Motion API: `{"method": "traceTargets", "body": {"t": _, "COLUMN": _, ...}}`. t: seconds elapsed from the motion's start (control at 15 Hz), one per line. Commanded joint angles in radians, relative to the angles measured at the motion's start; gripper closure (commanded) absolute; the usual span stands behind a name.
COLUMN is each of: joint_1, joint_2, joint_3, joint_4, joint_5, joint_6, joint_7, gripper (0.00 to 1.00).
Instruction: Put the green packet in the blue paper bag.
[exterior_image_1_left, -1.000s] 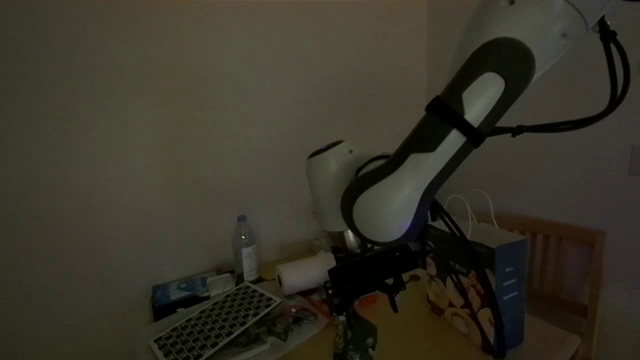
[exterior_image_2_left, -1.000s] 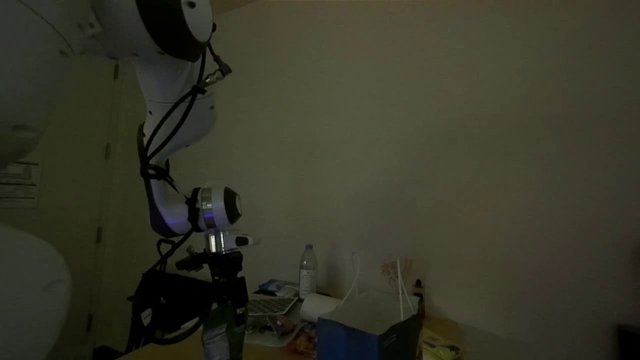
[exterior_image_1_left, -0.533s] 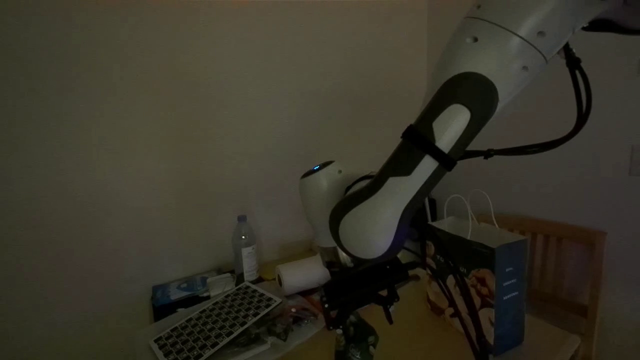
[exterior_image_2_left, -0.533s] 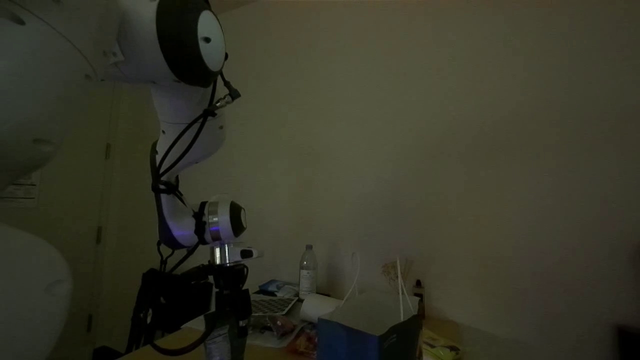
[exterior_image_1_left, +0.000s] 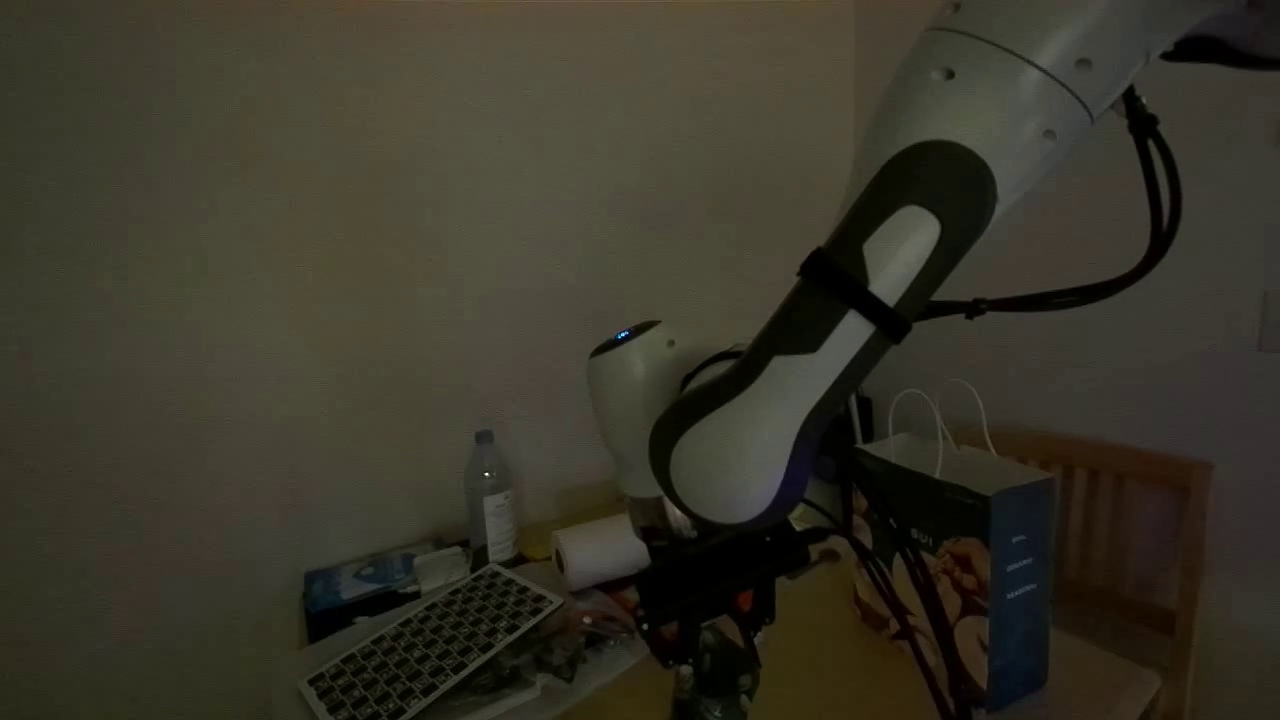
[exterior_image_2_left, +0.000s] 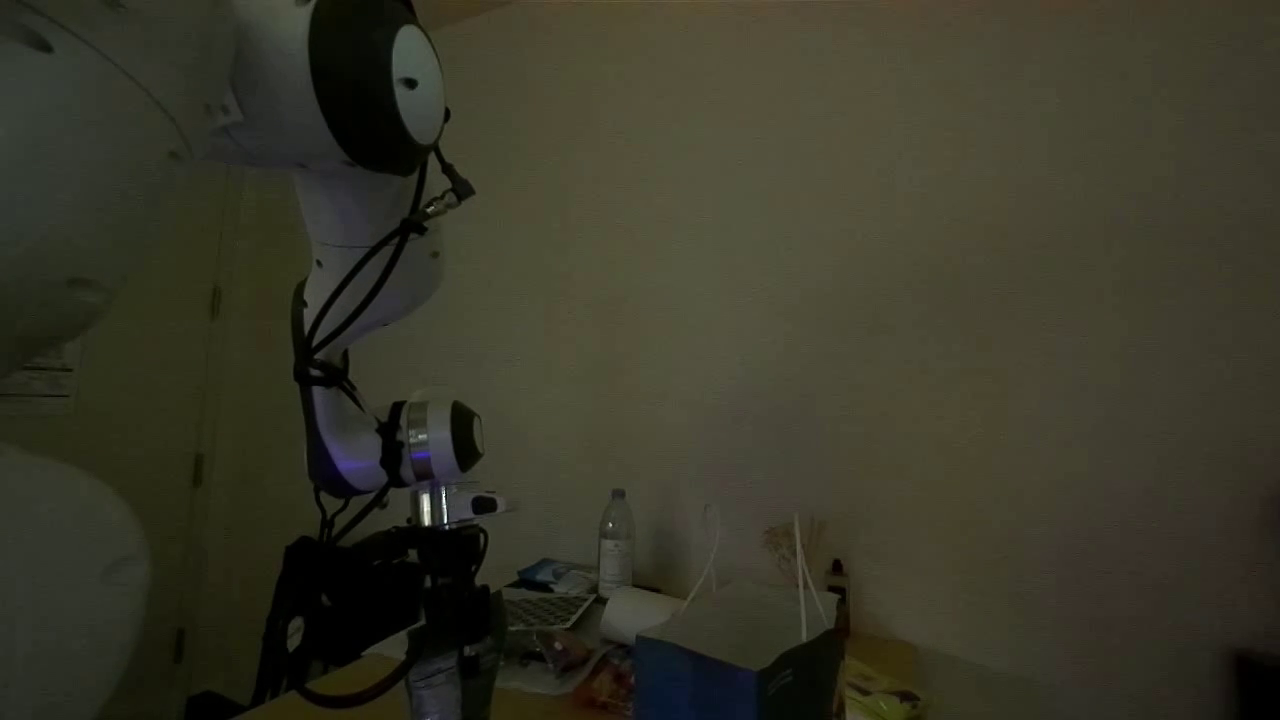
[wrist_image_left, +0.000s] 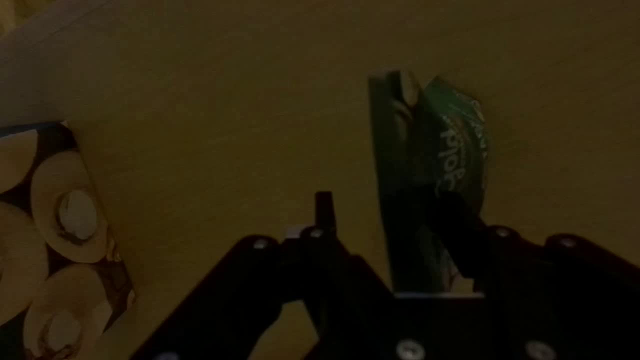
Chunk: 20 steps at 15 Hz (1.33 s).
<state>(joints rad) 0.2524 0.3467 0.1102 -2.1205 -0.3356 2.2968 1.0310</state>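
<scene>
The green packet (exterior_image_1_left: 715, 690) stands on the table below my gripper (exterior_image_1_left: 713, 655). It also shows in an exterior view (exterior_image_2_left: 437, 690), with its lower part cut off by the frame. In the wrist view the packet (wrist_image_left: 430, 155) lies between the spread fingers of the gripper (wrist_image_left: 382, 197). A gap shows between the left finger and the packet; the right finger overlaps the packet, and contact cannot be told. The blue paper bag (exterior_image_1_left: 1020, 600) stands upright with white loop handles, also seen in an exterior view (exterior_image_2_left: 700, 685). Its food-picture front (wrist_image_left: 65, 240) shows at the left of the wrist view.
A white paper roll (exterior_image_1_left: 598, 552), a bottle (exterior_image_1_left: 490, 505) and a white-framed dark grid panel (exterior_image_1_left: 435, 640) are at the left. A reddish packet (exterior_image_2_left: 608, 685) lies beside the bag. A wooden chair (exterior_image_1_left: 1130, 480) stands behind the bag. Arm cables hang before the bag's front.
The arm has come down toward the green packet. In the last half second it has shifted slightly and the fingers have drawn closer together. The bag has not moved.
</scene>
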Motion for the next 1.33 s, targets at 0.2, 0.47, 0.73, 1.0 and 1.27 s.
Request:
{"method": "traceTargets", "body": {"t": 0.2, "joint_1": 0.002, "joint_2": -0.015, "joint_3": -0.015, "joint_4": -0.009, "joint_5": 0.037, "joint_6": 0.02, "joint_7": -0.034, "gripper": 0.93}}
{"method": "traceTargets", "body": {"t": 0.47, "joint_1": -0.002, "joint_2": -0.016, "joint_3": -0.019, "joint_4": -0.009, "joint_5": 0.062, "joint_6": 0.026, "joint_7": -0.033, "gripper": 1.0}}
{"method": "traceTargets", "body": {"t": 0.73, "joint_1": 0.019, "joint_2": -0.036, "joint_3": -0.043, "joint_4": -0.006, "joint_5": 0.037, "joint_6": 0.004, "joint_7": 0.041, "gripper": 0.99}}
{"method": "traceTargets", "body": {"t": 1.0, "joint_1": 0.067, "joint_2": -0.153, "joint_3": -0.047, "joint_4": -0.02, "joint_5": -0.026, "joint_6": -0.033, "joint_7": 0.157, "gripper": 0.99}}
{"method": "traceTargets", "body": {"t": 1.27, "joint_1": 0.108, "joint_2": -0.307, "joint_3": 0.001, "joint_4": -0.01, "joint_5": -0.134, "joint_6": -0.12, "joint_7": 0.317, "gripper": 0.99}}
